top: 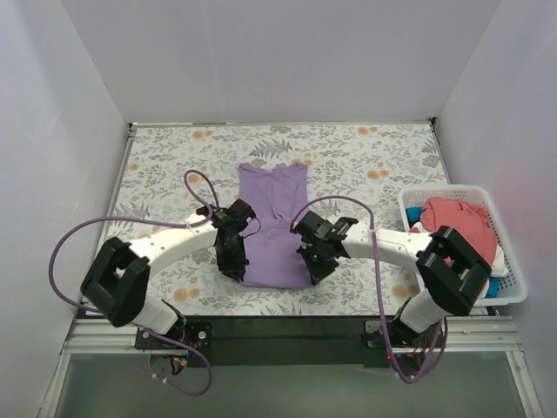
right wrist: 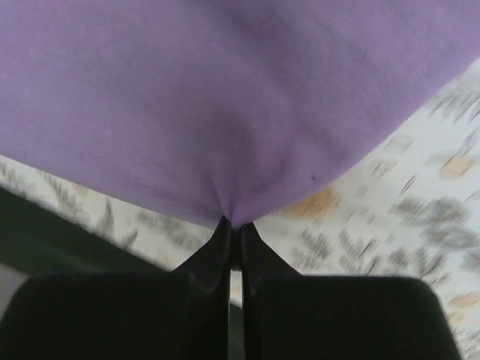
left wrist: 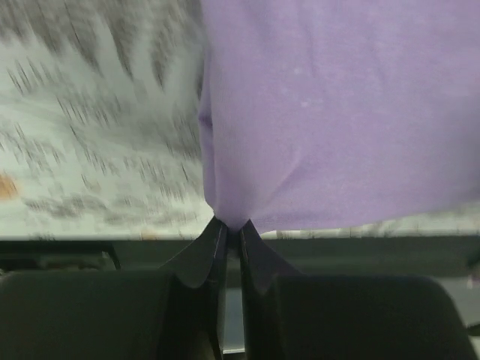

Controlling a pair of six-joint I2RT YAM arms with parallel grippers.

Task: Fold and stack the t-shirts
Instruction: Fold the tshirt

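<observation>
The light purple t-shirt (top: pixel 274 222) lies as a long narrow folded strip in the middle of the floral table. My left gripper (top: pixel 233 268) is shut on its near left corner, seen in the left wrist view (left wrist: pixel 232 225) with purple cloth (left wrist: pixel 337 112) pinched between the tips. My right gripper (top: pixel 314 272) is shut on its near right corner, also seen in the right wrist view (right wrist: pixel 233 223) with the cloth (right wrist: pixel 225 97) bunched at the tips. The coral-pink t-shirt (top: pixel 457 219) lies in the basket with bits of white and blue cloth.
A white slatted plastic basket (top: pixel 513 292) stands at the right edge of the table. The floral tablecloth (top: pixel 365 157) covers the table, with white walls on three sides. A black rail (top: pixel 278 326) runs along the near edge by the arm bases.
</observation>
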